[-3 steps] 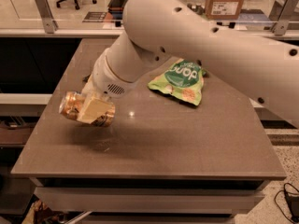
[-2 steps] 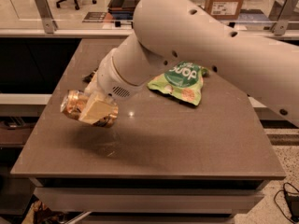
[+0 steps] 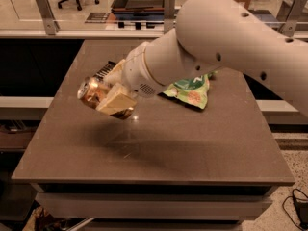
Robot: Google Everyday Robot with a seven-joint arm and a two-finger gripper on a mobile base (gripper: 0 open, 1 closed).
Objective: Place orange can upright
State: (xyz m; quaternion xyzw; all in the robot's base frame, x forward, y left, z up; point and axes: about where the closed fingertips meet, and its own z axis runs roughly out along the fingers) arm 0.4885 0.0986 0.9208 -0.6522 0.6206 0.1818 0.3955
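Note:
The orange can (image 3: 94, 93) is held in the air above the left part of the brown table (image 3: 159, 143), lying tilted with its silver end facing left. My gripper (image 3: 113, 97) is shut on the can, with a pale finger (image 3: 115, 100) across its side. The big white arm reaches in from the upper right and hides the can's far side.
A green snack bag (image 3: 191, 90) lies on the table right of the middle, partly behind the arm. A flat black ribbed item (image 3: 104, 70) lies behind the gripper. A glass partition and an office chair stand beyond the table's far edge.
The arm has swung to the right and up with the can, which now hangs higher above the table. The arm covers more of the green bag.

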